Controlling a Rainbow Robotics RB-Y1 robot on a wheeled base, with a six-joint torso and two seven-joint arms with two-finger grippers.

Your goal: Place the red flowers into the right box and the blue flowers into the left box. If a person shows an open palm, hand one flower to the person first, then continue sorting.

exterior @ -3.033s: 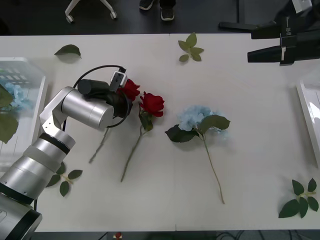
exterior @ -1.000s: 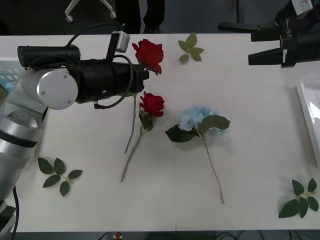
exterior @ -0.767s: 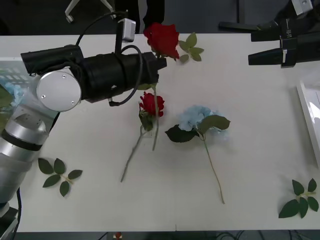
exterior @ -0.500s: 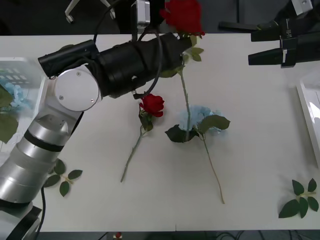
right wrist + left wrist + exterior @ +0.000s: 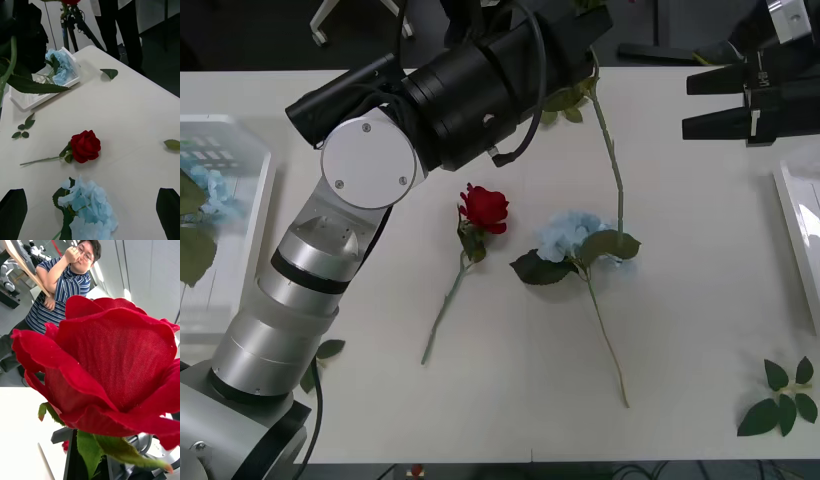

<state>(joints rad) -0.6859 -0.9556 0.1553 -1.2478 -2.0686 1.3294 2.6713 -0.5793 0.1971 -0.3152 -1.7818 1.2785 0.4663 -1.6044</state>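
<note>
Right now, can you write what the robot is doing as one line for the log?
left gripper: holding red rose raised above table | right gripper: open, idle | on table: second red rose, blue flower

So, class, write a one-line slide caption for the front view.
Left pincer lifts a red rose above the table, leaving a second rose and a blue flower lying there.

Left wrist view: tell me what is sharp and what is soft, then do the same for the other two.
Left wrist view: the held red rose fills the foreground, its fabric weave crisp, the room behind softer. Right wrist view: the lying rose is sharp, the blue hydrangea nearest the lens slightly soft. Front view: even light on the table, faint shadows, no glare.
</note>
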